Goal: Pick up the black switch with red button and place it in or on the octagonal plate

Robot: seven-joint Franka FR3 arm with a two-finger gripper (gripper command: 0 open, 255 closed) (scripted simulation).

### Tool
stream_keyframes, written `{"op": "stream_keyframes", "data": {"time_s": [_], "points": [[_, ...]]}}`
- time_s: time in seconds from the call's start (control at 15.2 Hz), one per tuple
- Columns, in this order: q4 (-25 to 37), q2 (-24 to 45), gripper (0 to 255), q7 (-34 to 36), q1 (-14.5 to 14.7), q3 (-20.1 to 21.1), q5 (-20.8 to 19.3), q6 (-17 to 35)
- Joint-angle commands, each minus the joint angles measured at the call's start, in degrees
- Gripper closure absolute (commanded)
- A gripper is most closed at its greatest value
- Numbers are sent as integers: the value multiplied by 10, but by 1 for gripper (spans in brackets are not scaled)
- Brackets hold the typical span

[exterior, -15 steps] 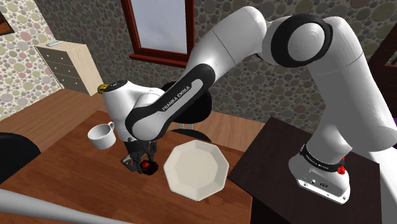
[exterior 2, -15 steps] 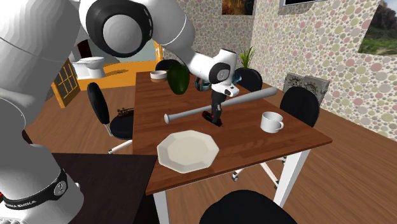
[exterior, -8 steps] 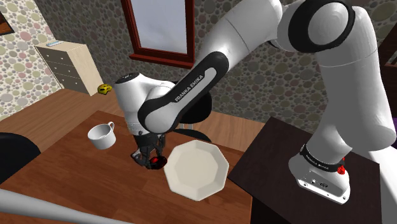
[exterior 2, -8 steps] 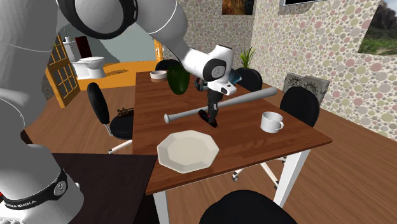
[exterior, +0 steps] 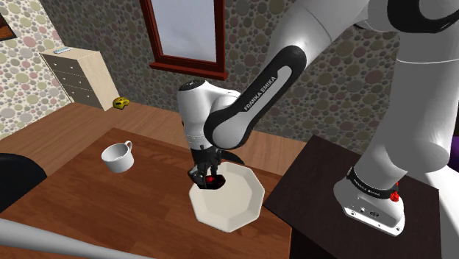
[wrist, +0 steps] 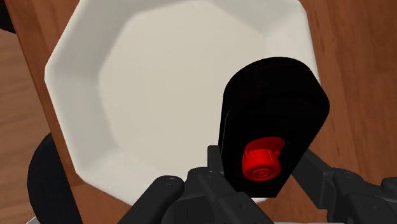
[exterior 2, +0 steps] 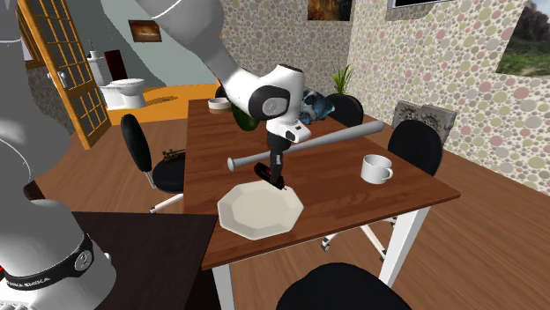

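Gripper: we find the all-black gripper pinching the black switch with red button between its fingers.
Switch: we see it held over the white octagonal plate, near the rim.
Plate: lies on the brown wooden table.
Elsewhere: a white cup and a grey bat, both well apart from the plate.
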Motion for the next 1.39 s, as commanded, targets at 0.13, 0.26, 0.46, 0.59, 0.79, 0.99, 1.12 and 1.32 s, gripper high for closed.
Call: {"op": "stream_keyframes", "data": {"time_s": [0.13, 0.26, 0.46, 0.59, 0.79, 0.99, 1.12, 1.32], "points": [[-107, -79, 255, -53, -39, 16, 49, 33], [-109, -64, 255, -48, -35, 11, 39, 48], [-110, -41, 255, -39, -30, 4, 24, 70], [-110, -26, 255, -33, -25, -2, 13, 84], [-109, -3, 255, -24, -18, -12, -3, 105], [-107, 21, 255, -15, -10, -23, -18, 124], [-106, 29, 255, -12, -7, -27, -23, 131], [-106, 29, 255, -12, -7, -27, -23, 131]]}}
